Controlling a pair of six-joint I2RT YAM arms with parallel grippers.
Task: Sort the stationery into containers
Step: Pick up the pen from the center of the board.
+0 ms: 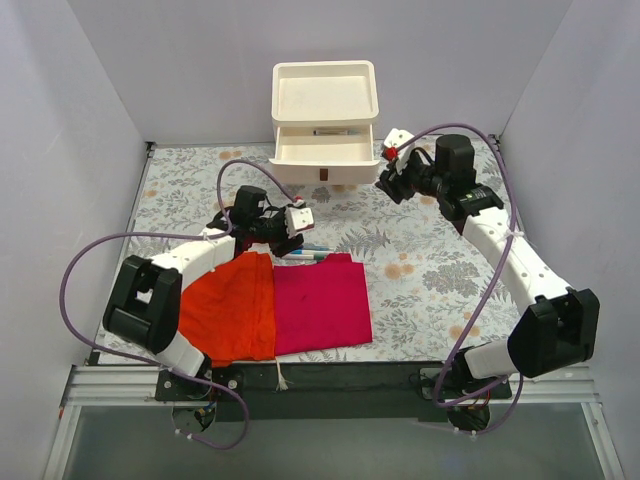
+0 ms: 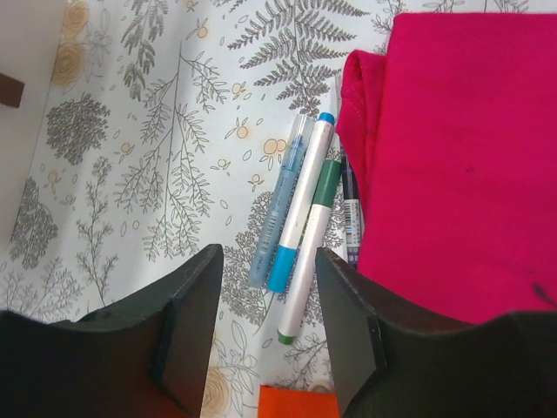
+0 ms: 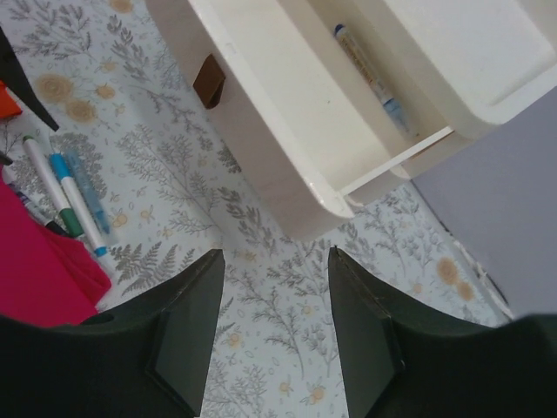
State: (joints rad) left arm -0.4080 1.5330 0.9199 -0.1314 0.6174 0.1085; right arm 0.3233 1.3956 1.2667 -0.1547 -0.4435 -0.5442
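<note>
Several pens lie side by side on the floral mat by the magenta cloth's edge: a clear blue pen (image 2: 278, 200), a white blue-capped marker (image 2: 300, 205), a white green-banded marker (image 2: 312, 244) and a dark pen (image 2: 350, 209). They also show in the top view (image 1: 312, 252) and the right wrist view (image 3: 65, 187). My left gripper (image 2: 270, 322) is open and empty, just short of their near ends. The cream drawer unit (image 1: 325, 110) has one drawer (image 3: 287, 96) pulled out with a pen (image 3: 370, 74) inside. My right gripper (image 3: 274, 322) is open and empty beside the drawer's front corner.
A magenta cloth (image 1: 320, 305) and an orange cloth (image 1: 230, 305) lie flat at the near middle. The orange cloth's edge (image 2: 296, 402) sits under my left fingers. A brown pull tab (image 3: 209, 80) is on the drawer front. Grey walls enclose the mat.
</note>
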